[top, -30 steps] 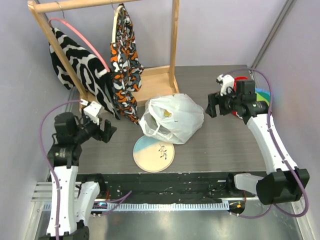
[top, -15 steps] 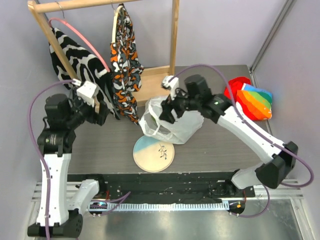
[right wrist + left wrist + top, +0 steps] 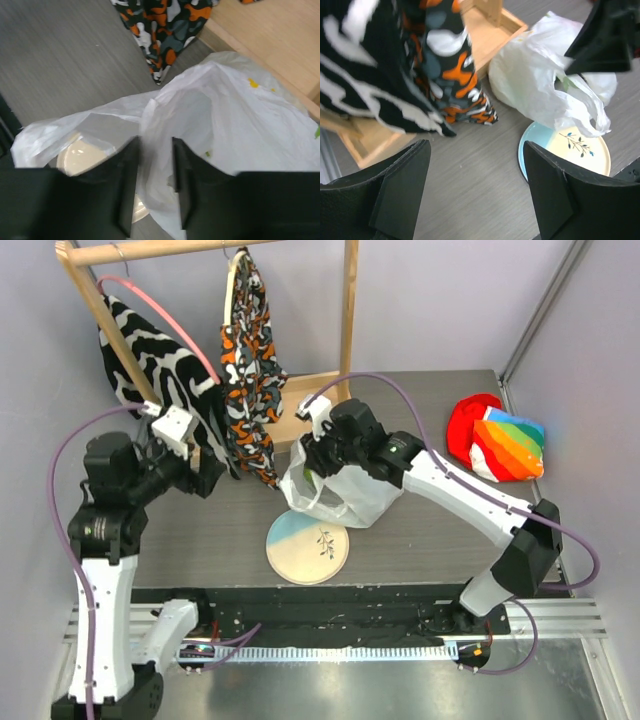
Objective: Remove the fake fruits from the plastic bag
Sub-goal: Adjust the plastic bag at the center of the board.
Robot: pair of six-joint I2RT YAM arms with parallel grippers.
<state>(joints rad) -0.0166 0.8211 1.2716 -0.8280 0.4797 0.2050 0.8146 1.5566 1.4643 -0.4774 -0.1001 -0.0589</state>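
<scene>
The plastic bag (image 3: 365, 490) lies crumpled mid-table, its near edge over the plate (image 3: 300, 550). My right gripper (image 3: 308, 465) is at the bag's left mouth. In the right wrist view its fingers (image 3: 125, 175) stand close together with a fold of the bag (image 3: 240, 115) pinched between them. The fake fruits are hidden inside the bag; only a faint green patch (image 3: 567, 81) shows at its mouth. My left gripper (image 3: 205, 475) hangs open above bare table left of the bag (image 3: 530, 85), with nothing between its fingers (image 3: 400, 190).
A wooden clothes rack (image 3: 345, 330) stands at the back left, with a black-and-white cloth (image 3: 150, 370) and an orange patterned cloth (image 3: 250, 360) hanging to the left of the bag. A red and rainbow-striped cloth (image 3: 500, 440) lies at the back right.
My right arm swung from the back right over to the bag's mouth, and its jaws closed on a fold of the bag. The left arm rose a little toward the rack.
</scene>
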